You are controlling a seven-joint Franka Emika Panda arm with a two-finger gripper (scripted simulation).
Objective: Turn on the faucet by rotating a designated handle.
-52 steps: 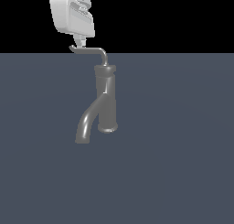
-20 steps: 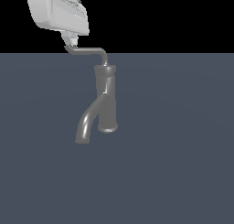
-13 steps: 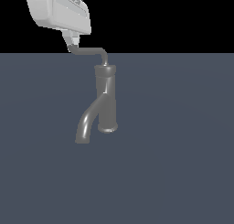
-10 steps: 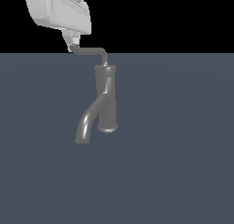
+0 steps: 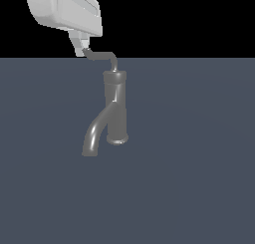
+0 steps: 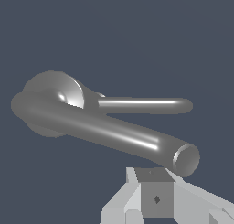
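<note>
Dark grey faucet (image 5: 115, 108), lighter grey handle (image 5: 102, 56), white end effector (image 5: 79, 49).

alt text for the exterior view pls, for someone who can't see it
A dark grey faucet stands upright on a flat slate-blue surface, its curved spout bending down toward the exterior view's left. A white gripper at the top of the frame meets the tip of the thin handle that sticks out from the faucet's cap.

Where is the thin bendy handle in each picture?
Exterior view: the handle sits on top of the faucet, reaching toward the exterior view's left, where its tip meets the tool.
Wrist view: the handle is the thinner rod beside the thick spout.
Shared landmark: the thick curved spout shows in both.
</note>
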